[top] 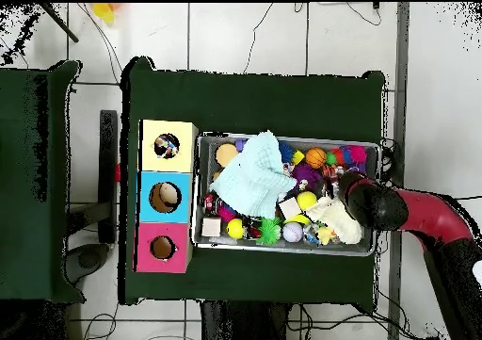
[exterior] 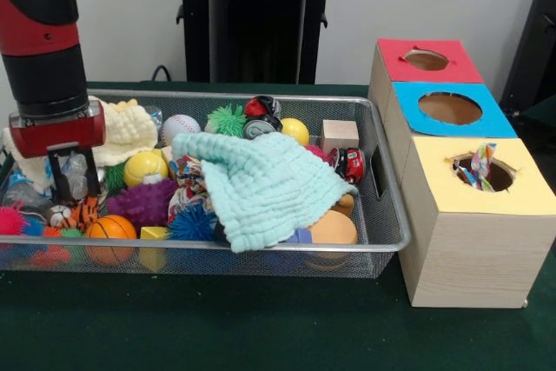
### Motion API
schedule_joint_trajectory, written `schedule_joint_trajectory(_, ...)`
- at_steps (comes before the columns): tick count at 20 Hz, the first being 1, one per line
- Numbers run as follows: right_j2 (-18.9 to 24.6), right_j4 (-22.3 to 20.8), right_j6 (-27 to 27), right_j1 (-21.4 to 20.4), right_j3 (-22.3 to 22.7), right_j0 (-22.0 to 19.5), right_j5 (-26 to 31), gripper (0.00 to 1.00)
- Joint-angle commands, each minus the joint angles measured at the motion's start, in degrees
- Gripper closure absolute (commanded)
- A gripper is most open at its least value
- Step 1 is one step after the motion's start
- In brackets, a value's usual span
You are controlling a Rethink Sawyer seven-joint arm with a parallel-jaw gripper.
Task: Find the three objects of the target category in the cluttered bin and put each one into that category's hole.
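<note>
The silver mesh bin holds a clutter of balls and toys. My gripper is low in its left end, shut on a crumpled light-blue and white packet. A white dotted wrapper lies mid-bin, half under the mint cloth. Another dotted wrapper sticks up out of the hole of the yellow-topped box. In the overhead view the arm covers the gripper at the right end of the bin.
A cream cloth lies right behind the gripper. Blue-topped and red-topped boxes stand in a row behind the yellow one, right of the bin. An orange ball, spiky balls and a wooden cube crowd the bin.
</note>
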Motion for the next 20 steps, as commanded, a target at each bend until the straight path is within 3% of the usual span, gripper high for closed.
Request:
schedule_joint_trajectory(1,-2.8,-0.1,2.7,1.8,-0.1,6.7,1.2,1.00)
schedule_joint_trajectory(3,-3.4,0.8,4.1,2.4,-0.4,7.6,0.9,1.00)
schedule_joint_trajectory(10,-5.4,3.5,8.4,-1.7,4.8,9.4,-0.6,1.00)
schedule_joint_trajectory(14,-7.0,4.8,12.9,-5.2,8.8,11.2,-4.1,1.00)
schedule_joint_trajectory(17,-8.1,6.5,14.6,-6.8,10.4,12.4,-4.3,1.00)
schedule_joint_trajectory(20,-9.4,9.1,15.6,-10.9,12.9,13.4,-3.1,1.00)
